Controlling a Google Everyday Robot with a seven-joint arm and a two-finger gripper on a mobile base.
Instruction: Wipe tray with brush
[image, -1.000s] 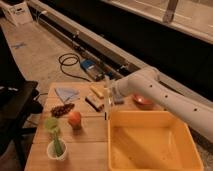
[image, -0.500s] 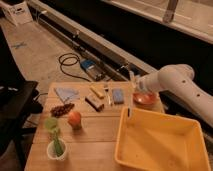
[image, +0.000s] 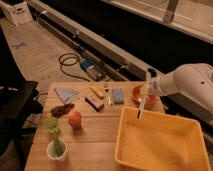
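Though the gripper (image: 150, 89), jaws clamped on the brush (image: 143, 100), hovers at the tray's (image: 160, 147) far rim, wiping seems unbegun. Every stroke is left to do.

Worktop (image: 95, 135), far edge: blue cloth (image: 66, 93), blue sponge (image: 118, 96), orange bowl (image: 135, 93). Near-left corner: white cup (image: 56, 149). My claw (image: 149, 86): over far-right edge.

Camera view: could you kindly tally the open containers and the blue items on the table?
Containers: 3 (tray, bowl, cup)
Blue items: 2 (cloth, sponge)
Total: 5
Gripper, above the tray's far rim, holds the brush.
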